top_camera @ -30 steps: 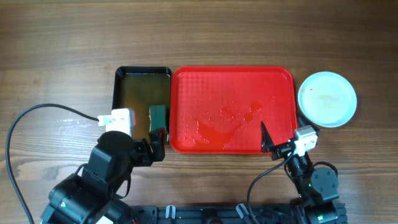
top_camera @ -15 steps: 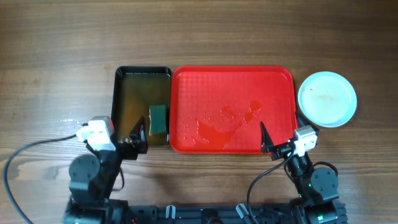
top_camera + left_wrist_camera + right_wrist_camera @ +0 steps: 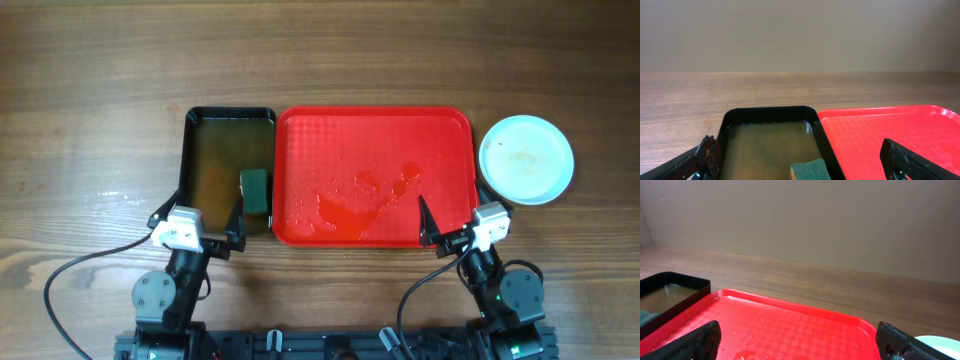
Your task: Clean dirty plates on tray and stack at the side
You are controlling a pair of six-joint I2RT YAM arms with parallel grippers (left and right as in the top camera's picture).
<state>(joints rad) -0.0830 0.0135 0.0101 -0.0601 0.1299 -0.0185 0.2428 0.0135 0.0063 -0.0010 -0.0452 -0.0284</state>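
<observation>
Nearest the base, both arms sit low at the front edge of the table [image 3: 100,80]. The left gripper [image 3: 797,146] has its jaws spread wide with nothing between them, pointed at the black tub [image 3: 192,150]. The right gripper [image 3: 799,328] is just as wide open and also empty, aimed across the front right part of the tray [image 3: 300,130].

A bit further in, the tub holds brownish liquid and a green sponge [image 3: 255,190] lying in its near right corner, against the wall beside the tray. The tray is bare of plates, just glossy wet patches around the middle (water or leftover sauce, can't say which).

The plates [image 3: 526,158] are off the tray, on the wood just beside its far right corner. From above they read as one pale mint round with a raised rim, so I can't tell how many are stacked there. The top one has a faint tan smear spread across the centre.

My read is that washing and stacking are basically finished. The next move doesn't call for any gripping, maybe just parking the arms, or another sponge pass if that smear counts as dirt.
</observation>
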